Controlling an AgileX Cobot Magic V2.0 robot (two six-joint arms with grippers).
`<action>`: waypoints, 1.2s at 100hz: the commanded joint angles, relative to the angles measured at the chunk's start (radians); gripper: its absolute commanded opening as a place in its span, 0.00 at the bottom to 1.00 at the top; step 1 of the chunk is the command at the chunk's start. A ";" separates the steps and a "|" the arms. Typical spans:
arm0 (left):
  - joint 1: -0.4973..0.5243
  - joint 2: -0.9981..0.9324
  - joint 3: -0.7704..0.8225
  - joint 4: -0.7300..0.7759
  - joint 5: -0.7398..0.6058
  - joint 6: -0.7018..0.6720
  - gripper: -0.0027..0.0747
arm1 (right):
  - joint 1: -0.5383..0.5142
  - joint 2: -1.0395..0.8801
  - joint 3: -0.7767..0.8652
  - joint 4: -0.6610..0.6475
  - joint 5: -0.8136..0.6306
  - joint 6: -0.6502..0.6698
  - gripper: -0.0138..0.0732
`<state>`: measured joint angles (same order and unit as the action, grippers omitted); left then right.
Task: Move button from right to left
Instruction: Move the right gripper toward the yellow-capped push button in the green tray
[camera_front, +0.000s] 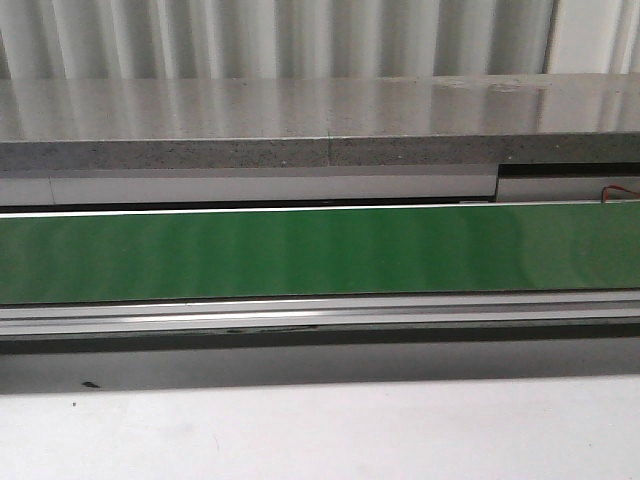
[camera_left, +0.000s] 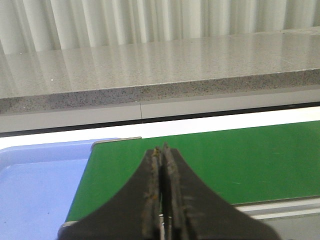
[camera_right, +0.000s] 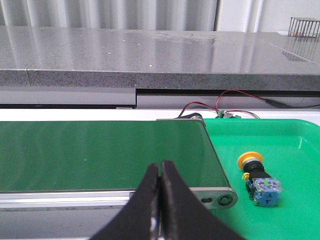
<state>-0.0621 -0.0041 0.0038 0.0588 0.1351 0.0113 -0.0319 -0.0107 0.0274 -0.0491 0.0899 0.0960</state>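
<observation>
The button (camera_right: 257, 177) lies on its side in the green tray (camera_right: 290, 140) at the belt's right end, yellow head toward the back, bluish block toward the front. My right gripper (camera_right: 160, 165) is shut and empty over the near edge of the green belt (camera_right: 100, 150), left of the button and apart from it. My left gripper (camera_left: 161, 150) is shut and empty over the belt's left end (camera_left: 240, 160), beside a blue tray (camera_left: 40, 180). The front view shows the belt (camera_front: 320, 250) bare, with no gripper and no button.
A grey stone shelf (camera_front: 300, 120) runs behind the belt. Red wires (camera_right: 220, 100) lie behind the green tray. An aluminium rail (camera_front: 320, 315) borders the belt's near side, with a white table surface (camera_front: 320, 430) in front.
</observation>
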 joint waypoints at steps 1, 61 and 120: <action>0.003 -0.031 0.038 0.000 -0.080 -0.011 0.01 | -0.007 -0.020 -0.021 -0.010 -0.072 -0.001 0.08; 0.003 -0.031 0.038 0.000 -0.080 -0.011 0.01 | -0.007 -0.020 -0.021 -0.010 -0.072 -0.001 0.08; 0.003 -0.031 0.038 0.000 -0.080 -0.011 0.01 | -0.007 0.070 -0.201 -0.079 0.085 -0.002 0.08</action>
<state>-0.0621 -0.0041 0.0038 0.0588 0.1351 0.0113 -0.0319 0.0024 -0.1191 -0.1131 0.2273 0.0976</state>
